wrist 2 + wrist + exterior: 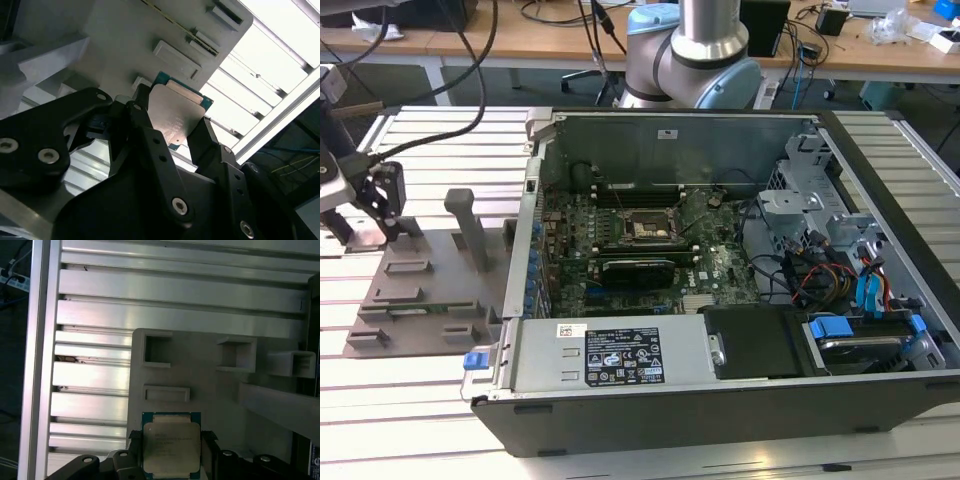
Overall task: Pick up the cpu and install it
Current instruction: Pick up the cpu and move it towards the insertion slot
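Note:
The cpu (pixel 176 111) is a flat square chip with a silver-grey top and a thin green edge. It sits between my gripper's (pixel 173 126) two black fingers (pixel 141 117), which press on two opposite sides of it. The first wrist view shows the cpu (pixel 171 447) over the grey fixture tray (pixel 210 390), with my gripper (pixel 171 441) shut on it. In the exterior view my gripper (pixel 382 200) is at the exterior view's left, above the tray (pixel 420 285). The motherboard socket (pixel 642 228) lies inside the open computer case, apart from my gripper.
The open computer case (pixel 720 400) takes up the middle and the exterior view's right, with cables and drive bays inside. A grey upright post (pixel 468 225) stands on the tray near the case wall. Ribbed aluminium table slats (pixel 150 315) surround the tray. The arm's base (pixel 695 50) stands behind the case.

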